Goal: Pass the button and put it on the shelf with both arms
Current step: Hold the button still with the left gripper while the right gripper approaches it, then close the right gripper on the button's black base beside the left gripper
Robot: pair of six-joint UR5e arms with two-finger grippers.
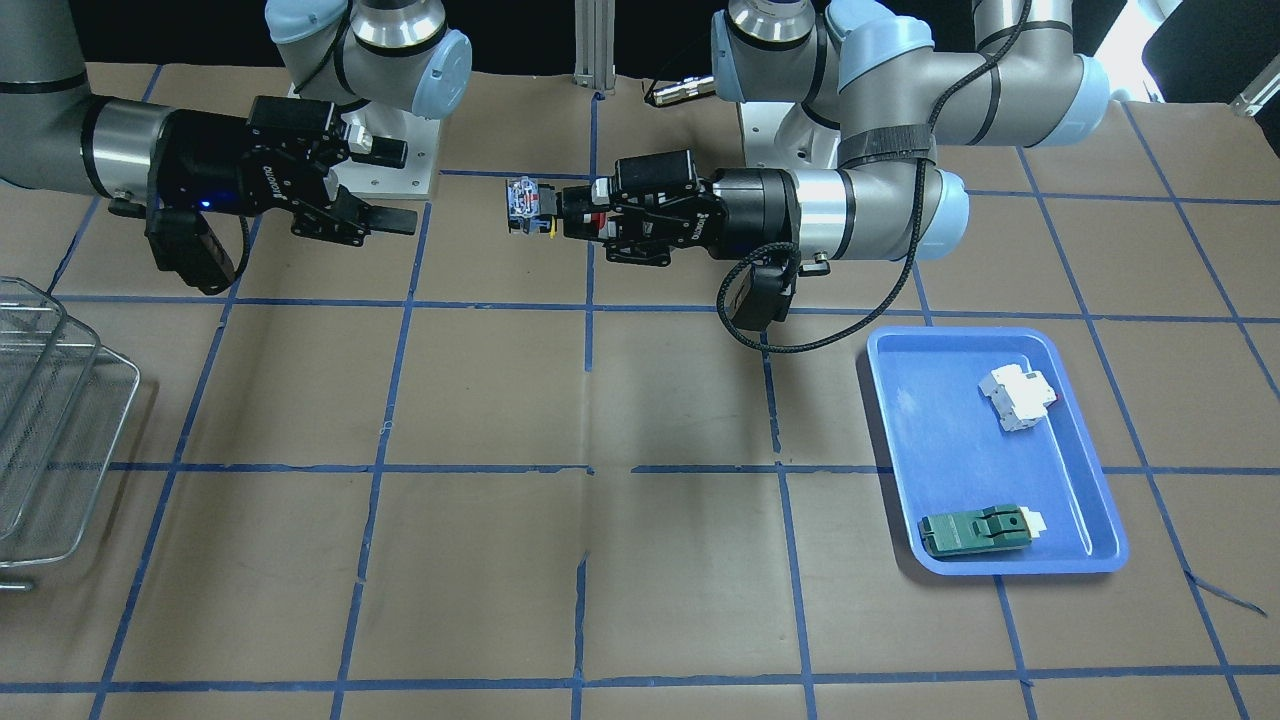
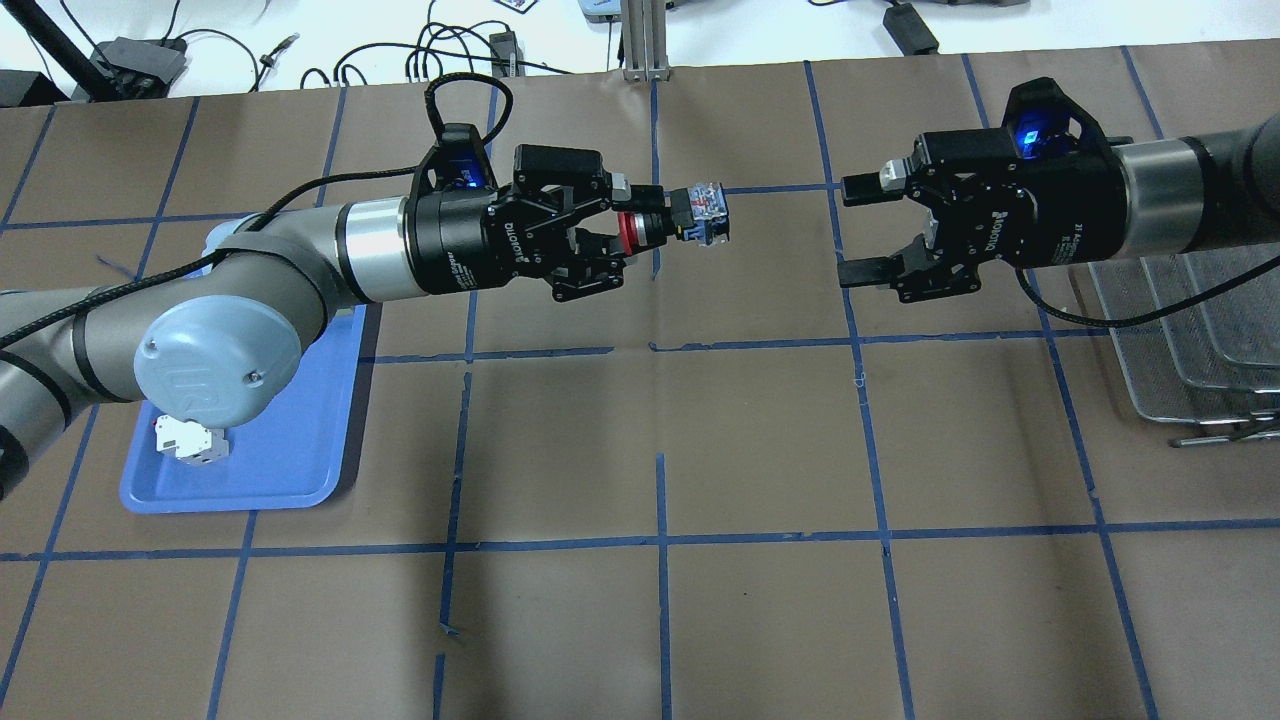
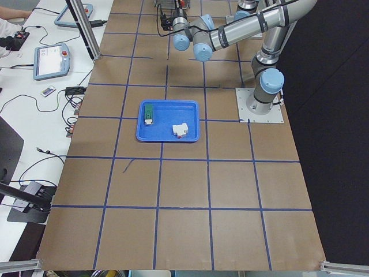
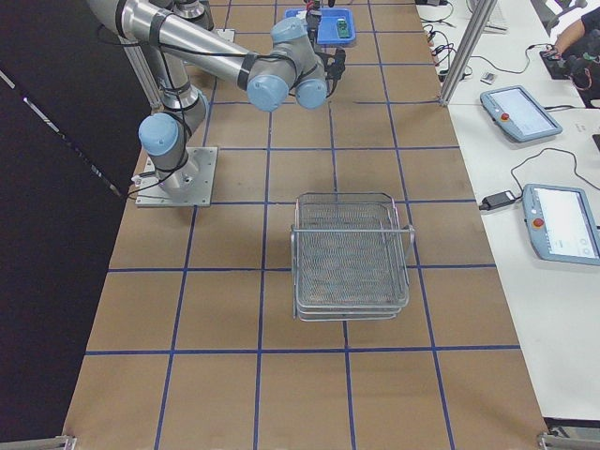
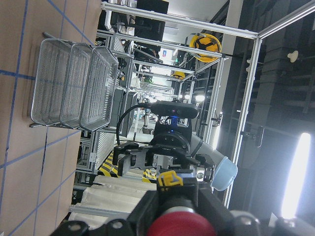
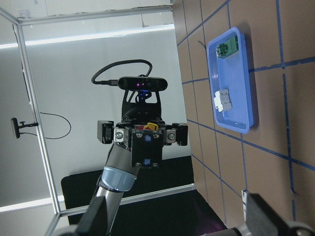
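Observation:
My left gripper [image 2: 640,215] is shut on the button [image 2: 695,216], gripping its black body just ahead of the red cap. It holds the button level above the table, with the blue-and-clear base pointing at my right gripper. In the front view the button [image 1: 528,207] sticks out of the left gripper [image 1: 575,213]. My right gripper [image 2: 860,230] is open and empty, facing the button across a short gap; it also shows in the front view [image 1: 395,187]. The right wrist view shows the button [image 6: 146,147] head-on. The wire-mesh shelf [image 2: 1190,340] stands beyond the right gripper, near the table's edge.
A blue tray [image 1: 1090,470] holds a white breaker [image 1: 1018,396] and a dark green switch block [image 1: 975,530], partly under my left arm in the overhead view. The shelf also shows in the front view [image 1: 50,420] and the right side view [image 4: 352,253].

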